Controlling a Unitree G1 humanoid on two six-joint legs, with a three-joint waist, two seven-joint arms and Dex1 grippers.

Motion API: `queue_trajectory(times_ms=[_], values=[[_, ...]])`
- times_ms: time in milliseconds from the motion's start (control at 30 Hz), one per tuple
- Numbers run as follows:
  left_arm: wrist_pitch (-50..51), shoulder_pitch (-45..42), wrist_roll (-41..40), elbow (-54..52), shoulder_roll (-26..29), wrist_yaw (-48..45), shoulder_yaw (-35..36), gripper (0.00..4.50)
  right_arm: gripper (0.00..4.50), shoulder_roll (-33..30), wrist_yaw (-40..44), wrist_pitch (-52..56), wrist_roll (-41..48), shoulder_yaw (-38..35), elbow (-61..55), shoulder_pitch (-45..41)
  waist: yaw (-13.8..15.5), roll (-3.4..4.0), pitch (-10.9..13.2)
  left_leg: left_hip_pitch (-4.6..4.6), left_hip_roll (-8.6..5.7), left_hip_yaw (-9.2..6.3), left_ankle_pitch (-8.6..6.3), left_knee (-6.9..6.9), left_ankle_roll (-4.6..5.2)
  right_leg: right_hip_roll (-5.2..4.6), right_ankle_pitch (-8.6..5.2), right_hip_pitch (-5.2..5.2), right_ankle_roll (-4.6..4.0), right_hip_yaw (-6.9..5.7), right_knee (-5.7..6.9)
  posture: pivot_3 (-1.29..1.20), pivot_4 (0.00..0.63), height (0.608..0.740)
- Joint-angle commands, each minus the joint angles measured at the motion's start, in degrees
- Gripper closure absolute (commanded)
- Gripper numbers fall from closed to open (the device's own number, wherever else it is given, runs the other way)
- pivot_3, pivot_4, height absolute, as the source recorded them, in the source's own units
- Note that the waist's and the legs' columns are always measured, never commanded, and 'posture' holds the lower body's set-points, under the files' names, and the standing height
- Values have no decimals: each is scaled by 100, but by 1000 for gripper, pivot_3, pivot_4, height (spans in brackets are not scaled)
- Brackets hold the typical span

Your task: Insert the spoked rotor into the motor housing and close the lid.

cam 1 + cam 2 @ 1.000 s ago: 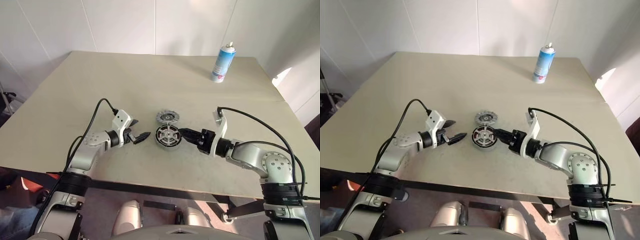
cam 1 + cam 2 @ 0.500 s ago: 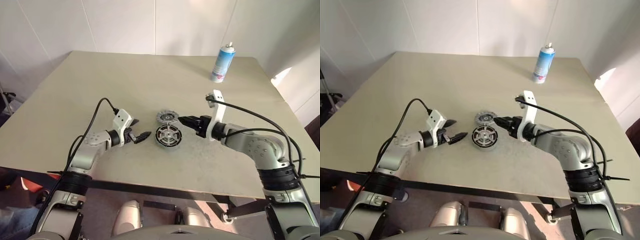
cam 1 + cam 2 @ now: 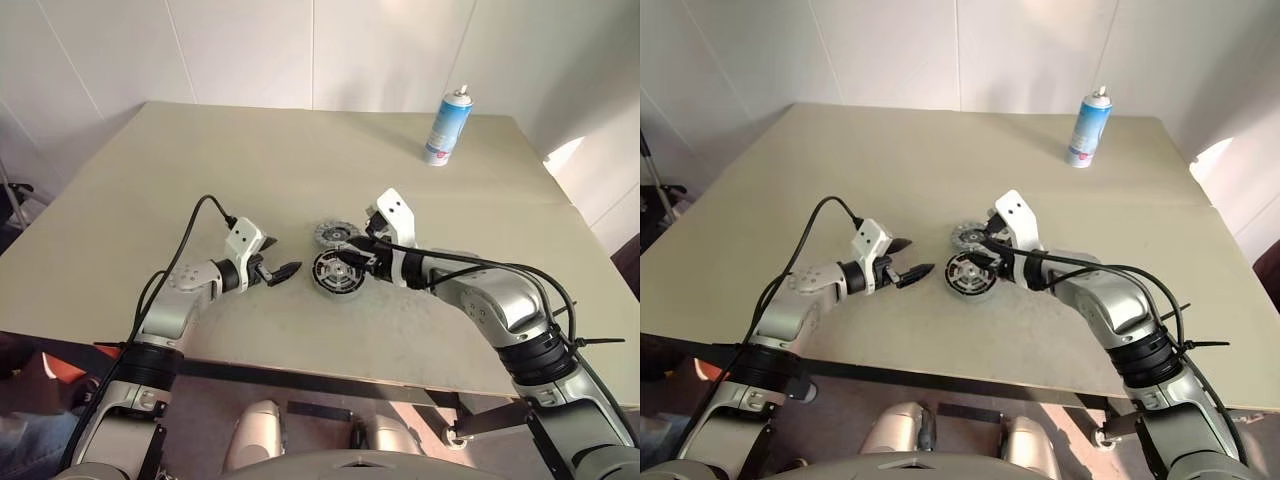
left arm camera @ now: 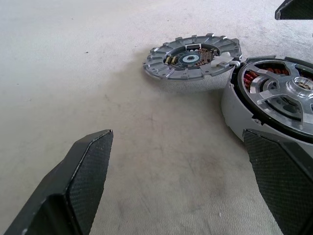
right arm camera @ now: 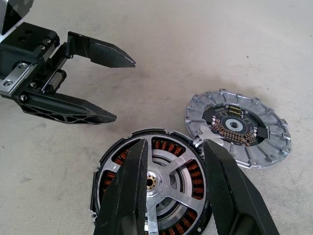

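The left gripper (image 3: 281,268) had its two fingers spread wide, with nothing between them. It hovered just left of the motor housing (image 3: 337,273) and did not touch it. In the left wrist view one finger (image 4: 83,183) stood over bare table and the other one was beside the housing wall.

The right gripper (image 5: 171,191) was over the housing, and its two fingers were partly open. They held nothing, but from the right wrist view I cannot tell if the tips touched the part below.

The spoked rotor (image 5: 168,183) already sat inside the housing: silver spokes and hub, with copper windings showing between them. The lid (image 5: 238,127) lay flat on the table (image 3: 200,170), just beyond the housing on its far side, their rims almost touching.

There was one housing, one rotor, one lid, and one spray can (image 3: 445,125) standing far away on the right.
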Motion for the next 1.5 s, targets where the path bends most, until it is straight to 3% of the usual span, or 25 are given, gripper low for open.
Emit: queue_trajectory(times_ms=[33,167,300,467,600,900,1000,1100,1267,1500], values=[[-73,-52,-34,-175,49,-5,83,0,2530,47,100,21,-107,-220,-276,-16,-1,0,0,0,0,0,0,0,0,0,0,0,0,0,0,0,0,740],[-63,-53,-38,-179,52,-9,77,0,2530,276,234,152,-121,-167,103,180,-2,-3,-2,0,0,0,0,0,1,0,1,0,-2,0,1,0,0,740],[-51,-61,-47,-175,115,13,156,0,2530,475,219,21,-694,64,1214,360,-13,-4,-15,2,0,0,-1,6,2,0,1,4,-2,0,1,0,0,740],[-64,-59,-46,-150,167,24,207,0,2530,588,280,-62,-801,-152,1433,211,-31,-18,-28,130,2,-1,-10,8,11,-1,-27,132,42,0,-12,0,0,740],[-78,-49,-30,-146,103,59,172,0,2530,551,519,-219,-743,-395,1225,57,-25,-19,-26,181,0,-3,-10,8,10,-2,-30,179,49,0,-33,0,0,740],[-66,-2,-33,-183,72,51,160,0,2530,353,1066,5,-550,-487,80,89,-26,-22,-25,160,0,-3,-5,-11,3,-2,-27,149,45,3,-11,0,0,740],[-56,9,-35,-195,74,46,162,0,2530,419,1089,100,-547,-476,-29,82,-25,-21,-27,97,5,-7,-2,-19,2,10,-5,88,-4,2,-4,0,0,740],[-48,10,-33,-204,76,44,157,0,2530,534,1109,44,-705,-299,268,185,-25,-21,-27,39,6,-10,1,-12,-1,14,-5,38,-7,1,-4,0,0,740],[-32,1,-30,-217,81,46,155,0,2530,709,1295,-416,-1164,50,1333,476,-30,-21,-31,33,5,-8,-13,-3,20,11,-6,39,-9,1,-11,0,0,740],[-54,-1,-25,-169,95,48,179,0,2530,692,1399,-957,-1326,-188,1510,350,-41,-34,-44,188,6,-11,-13,-6,14,10,-36,176,40,2,-25,0,0,740]])
